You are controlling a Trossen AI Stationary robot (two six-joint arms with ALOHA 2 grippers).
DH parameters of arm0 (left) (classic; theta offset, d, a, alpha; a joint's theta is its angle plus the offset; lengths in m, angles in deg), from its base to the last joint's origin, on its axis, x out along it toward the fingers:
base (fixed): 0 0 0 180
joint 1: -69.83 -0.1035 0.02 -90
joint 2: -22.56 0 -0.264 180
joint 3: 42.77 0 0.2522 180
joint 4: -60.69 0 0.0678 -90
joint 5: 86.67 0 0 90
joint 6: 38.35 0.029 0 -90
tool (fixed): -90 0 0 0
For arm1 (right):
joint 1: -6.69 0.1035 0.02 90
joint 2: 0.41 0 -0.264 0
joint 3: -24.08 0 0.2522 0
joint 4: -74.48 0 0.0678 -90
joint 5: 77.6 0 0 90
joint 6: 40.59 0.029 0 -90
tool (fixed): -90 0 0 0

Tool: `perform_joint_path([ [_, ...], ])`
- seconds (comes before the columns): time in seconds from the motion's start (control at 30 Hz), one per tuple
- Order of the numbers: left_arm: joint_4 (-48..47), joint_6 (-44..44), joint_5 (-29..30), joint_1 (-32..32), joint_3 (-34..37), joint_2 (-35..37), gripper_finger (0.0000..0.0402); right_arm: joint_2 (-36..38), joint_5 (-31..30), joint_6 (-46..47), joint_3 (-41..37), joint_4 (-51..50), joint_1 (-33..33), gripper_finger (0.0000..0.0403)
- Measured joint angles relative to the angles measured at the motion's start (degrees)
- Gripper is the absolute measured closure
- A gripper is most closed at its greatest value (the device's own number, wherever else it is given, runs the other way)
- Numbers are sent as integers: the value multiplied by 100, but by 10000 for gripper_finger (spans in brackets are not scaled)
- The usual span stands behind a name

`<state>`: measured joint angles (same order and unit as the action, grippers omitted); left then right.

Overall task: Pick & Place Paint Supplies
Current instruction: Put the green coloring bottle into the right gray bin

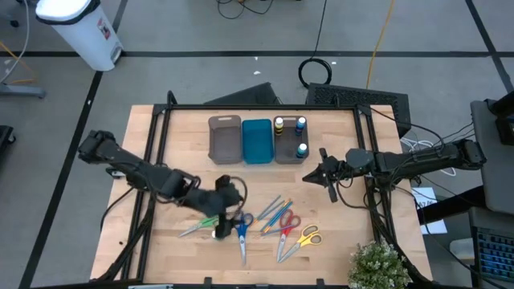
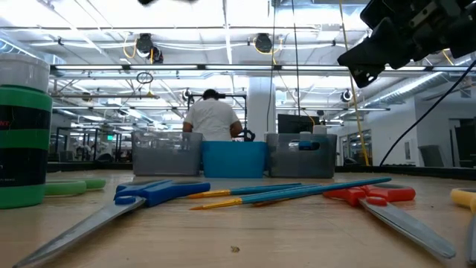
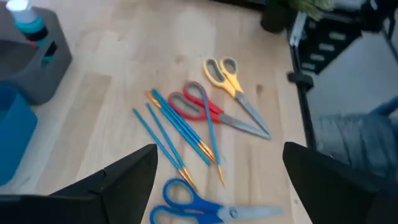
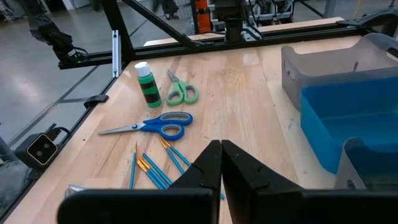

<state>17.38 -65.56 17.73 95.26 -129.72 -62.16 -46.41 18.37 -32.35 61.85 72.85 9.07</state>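
The left pincer (image 1: 227, 191) hangs over the near-left part of the desk (image 1: 185, 144) with its fingers spread wide and nothing between them, above the loose supplies. This looks like the approach before a fresh pick. The green bottle (image 4: 148, 83) stands upright just beside the green scissors (image 4: 181, 92). The blue scissors (image 1: 242, 231) lie near them, and the blue brushes (image 3: 177, 134) fan out toward the red scissors (image 3: 205, 109) and yellow scissors (image 3: 231, 81) farther right.

The right pincer (image 1: 328, 174) hovers right of centre, its fingers pressed together and holding nothing, just near of the right grey tray (image 1: 287, 152). That tray already carries three small bottles (image 1: 299, 125). The left grey tray (image 1: 225, 138) and the blue tray (image 1: 257, 141) stand in the same row at the far edge.

The next move probably calls for the left pincer to drop and line up on one item, most likely the bottle or a pair of scissors below it. The scissors lie flat, so the fingers would need to straddle a handle or blade closely.

Room is tight among the scissors and brushes, which overlap in places. Bare desk lies between the pile and the trays, giving a free path for carrying. A potted plant (image 1: 379, 265) sits at the near-right corner.
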Motion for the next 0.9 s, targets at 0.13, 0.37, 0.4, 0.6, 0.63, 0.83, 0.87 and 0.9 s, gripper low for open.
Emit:
perform_joint_path([
  [0.13, -929, -248, 136, 452, -622, -169, 50, 0, -8, 1, 0, 29, 0, 400],
  [0.37, -1778, -449, 117, 1013, -689, -541, 50, 1, -12, 3, 0, 49, 0, 402],
  [0.4, -1884, -479, 117, 1076, -689, -611, 50, 0, -12, 3, 0, 49, 0, 401],
  [0.6, -2514, -1170, 84, 1361, -685, -1064, 50, 0, -12, 47, 0, 49, 0, 402],
  [0.63, -2526, -1227, 77, 1392, -685, -1134, 50, 1, -12, 47, 0, 49, 0, 402],
  [0.83, -2475, -1208, -148, 1477, -685, -1513, 50, 0, -12, 47, 0, 49, 0, 402],
  [0.87, -2481, -1240, -147, 1474, -685, -1569, 50, 0, -12, 47, 0, 49, 0, 402],
  [0.9, -2501, -1281, -141, 1463, -685, -1624, 50, 0, -12, 45, 0, 49, 0, 402],
])
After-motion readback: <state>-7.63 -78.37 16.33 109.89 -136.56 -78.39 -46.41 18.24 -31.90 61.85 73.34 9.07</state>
